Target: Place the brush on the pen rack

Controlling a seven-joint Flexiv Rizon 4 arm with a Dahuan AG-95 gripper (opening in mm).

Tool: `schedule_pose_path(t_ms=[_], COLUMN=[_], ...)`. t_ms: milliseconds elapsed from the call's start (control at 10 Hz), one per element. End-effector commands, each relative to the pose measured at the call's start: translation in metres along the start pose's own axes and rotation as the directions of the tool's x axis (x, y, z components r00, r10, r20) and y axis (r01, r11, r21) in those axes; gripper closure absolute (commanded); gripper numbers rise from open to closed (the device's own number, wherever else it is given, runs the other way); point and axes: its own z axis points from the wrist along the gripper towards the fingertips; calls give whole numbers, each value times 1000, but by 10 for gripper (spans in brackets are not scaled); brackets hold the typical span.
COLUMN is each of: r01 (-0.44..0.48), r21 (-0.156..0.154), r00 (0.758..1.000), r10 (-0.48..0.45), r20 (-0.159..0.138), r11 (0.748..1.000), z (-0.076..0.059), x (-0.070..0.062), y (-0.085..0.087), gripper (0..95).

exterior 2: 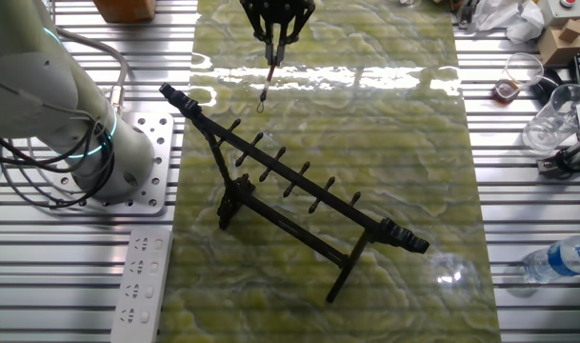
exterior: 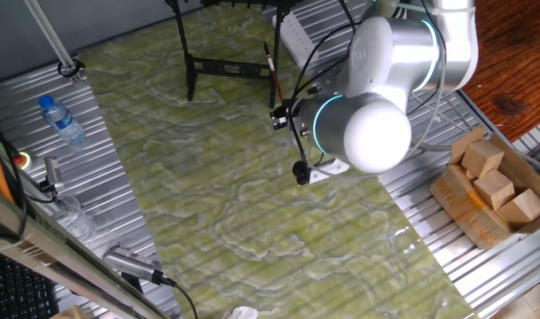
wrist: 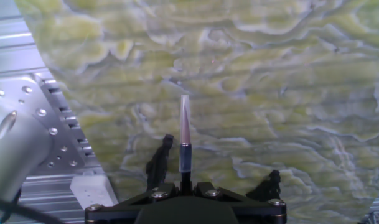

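Note:
My gripper (exterior 2: 273, 40) is shut on the brush (exterior 2: 268, 74), a thin reddish-brown stick with a small loop at its free end. It hangs over the green marbled mat, close to the pen rack (exterior 2: 299, 191), a black barred frame with a row of pegs at the mat's centre. In the hand view the brush (wrist: 185, 134) runs straight ahead from the closed jaws of the gripper (wrist: 186, 182). From the other side, the brush (exterior: 272, 75) points toward the pen rack (exterior: 218, 66), and the arm hides most of the gripper (exterior: 282, 112).
A white power strip (exterior 2: 142, 276) lies beside the robot base (exterior 2: 142, 143). A water bottle (exterior 2: 561, 259) and clear glasses (exterior 2: 549, 124) stand on the slatted table right of the mat. A cardboard box of wooden blocks (exterior: 491, 186) sits off the mat's edge.

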Motion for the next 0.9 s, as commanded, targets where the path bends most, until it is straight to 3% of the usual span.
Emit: schedule_pose_path(t_ms=[100, 500, 900], r01=[9, 29, 57], r21=[-2, -7, -11], r00=[1000, 1000, 997], r10=[-9, -29, -58], r20=[-6, -9, -43], r11=[1000, 1000, 998], z=[-1, -3, 0], x=[4, 11, 11], y=[-2, -3, -4], gripper=[950, 950, 950])
